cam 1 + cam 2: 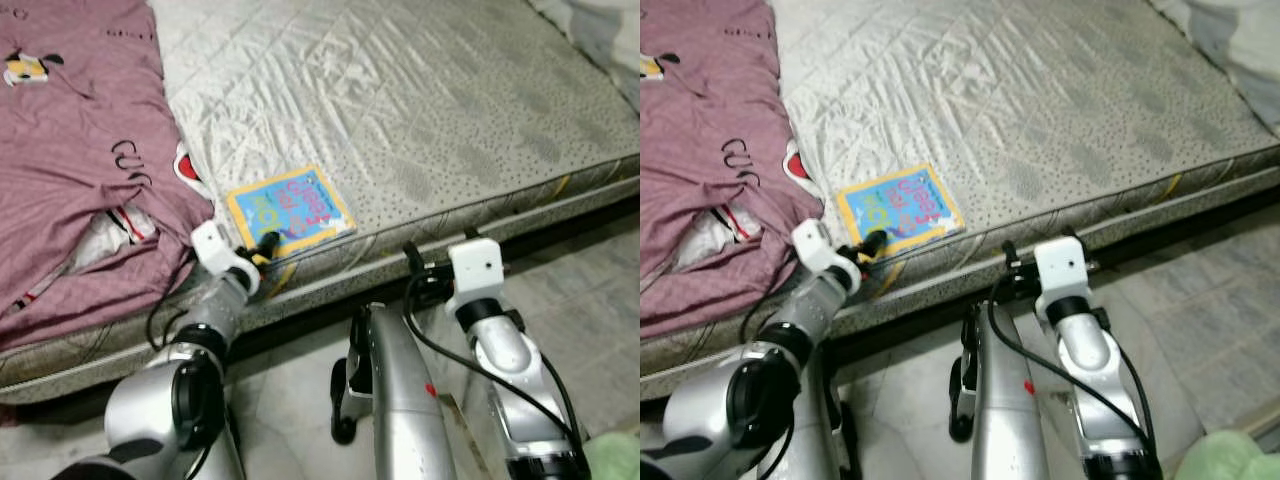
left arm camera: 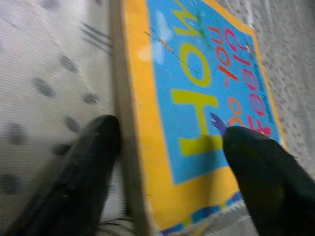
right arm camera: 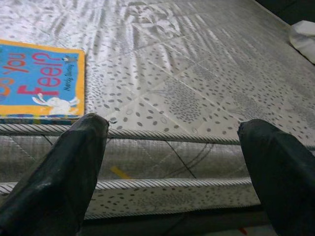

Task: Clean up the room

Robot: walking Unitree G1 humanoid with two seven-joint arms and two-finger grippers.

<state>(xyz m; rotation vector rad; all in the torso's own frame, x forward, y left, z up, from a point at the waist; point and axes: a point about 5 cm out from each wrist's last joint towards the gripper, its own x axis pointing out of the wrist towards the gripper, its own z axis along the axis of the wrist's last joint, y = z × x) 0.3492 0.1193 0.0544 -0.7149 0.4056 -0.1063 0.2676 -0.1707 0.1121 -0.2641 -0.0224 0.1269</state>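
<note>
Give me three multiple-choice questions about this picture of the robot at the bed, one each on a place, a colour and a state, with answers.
1. Where does the book lie?
A. on the floor
B. on the mattress near its front edge
C. under the pink cover

2. What colour is the book's border?
A. yellow
B. green
C. black

3. How does the left pincer stand?
A. shut, away from the book
B. holding the pink cover
C. open, one finger on each side of the book's corner

Answers:
1 B, it rests on the grey quilted top beside the pink cover.
2 A, a yellow frame surrounds the blue cover.
3 C, the left wrist view shows the fingers spread across the book's edge.
</note>
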